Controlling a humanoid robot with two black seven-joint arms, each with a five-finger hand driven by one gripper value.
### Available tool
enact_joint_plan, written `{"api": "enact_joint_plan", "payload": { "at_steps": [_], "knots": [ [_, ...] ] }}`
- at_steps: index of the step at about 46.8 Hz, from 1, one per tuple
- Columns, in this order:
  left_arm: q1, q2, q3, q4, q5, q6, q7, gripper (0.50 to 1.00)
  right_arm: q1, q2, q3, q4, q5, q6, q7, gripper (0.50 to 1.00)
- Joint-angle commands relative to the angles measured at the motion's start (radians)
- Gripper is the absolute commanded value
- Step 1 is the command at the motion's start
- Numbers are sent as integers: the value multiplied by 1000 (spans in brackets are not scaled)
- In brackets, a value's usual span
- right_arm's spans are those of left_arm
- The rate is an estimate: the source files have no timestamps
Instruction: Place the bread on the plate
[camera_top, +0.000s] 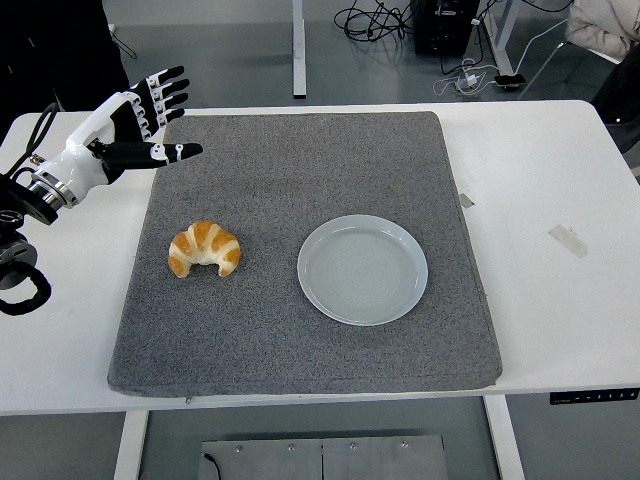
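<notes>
A golden croissant (205, 248) lies on the left part of the grey mat (300, 160). To its right, on the same mat, sits an empty pale grey plate (363, 269). My left hand (140, 120) hovers over the mat's far left corner, above and behind the croissant, with its fingers spread and holding nothing. The black left arm (25, 230) comes in from the left edge. My right arm does not show.
The mat covers most of the white table (540, 180). Two bits of tape (568, 240) lie on the table right of the mat. Cables and a black box (445, 25) are on the floor beyond the far edge.
</notes>
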Motion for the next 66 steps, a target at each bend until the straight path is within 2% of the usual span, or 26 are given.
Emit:
{"api": "enact_joint_plan", "payload": {
  "at_steps": [1, 13, 19, 26, 32, 42, 56, 66],
  "knots": [
    [0, 25, 21, -11, 80, 3, 0, 972, 0, 0, -1, 0, 0, 0, 0, 1000],
    [2, 50, 76, -20, 234, 47, 6, 972, 0, 0, 0, 0, 0, 0, -1, 1000],
    [0, 70, 91, -57, 318, 119, 55, 972, 0, 0, 0, 0, 0, 0, 0, 1000],
    [0, 134, 92, -157, 422, 234, 103, 972, 0, 0, 0, -1, 0, 0, -1, 1000],
    [0, 156, 90, -194, 507, 287, 137, 972, 0, 0, -1, 0, 0, 0, 0, 1000],
    [0, 157, 93, -206, 643, 340, 215, 972, 0, 0, 0, -1, 0, 0, 0, 1000],
    [0, 188, 118, -249, 801, 366, 290, 972, 0, 0, 0, 0, 0, 0, 0, 1000],
    [0, 148, 136, -249, 857, 385, 324, 972, 0, 0, 0, -1, 0, 0, -1, 1000]
  ]
}}
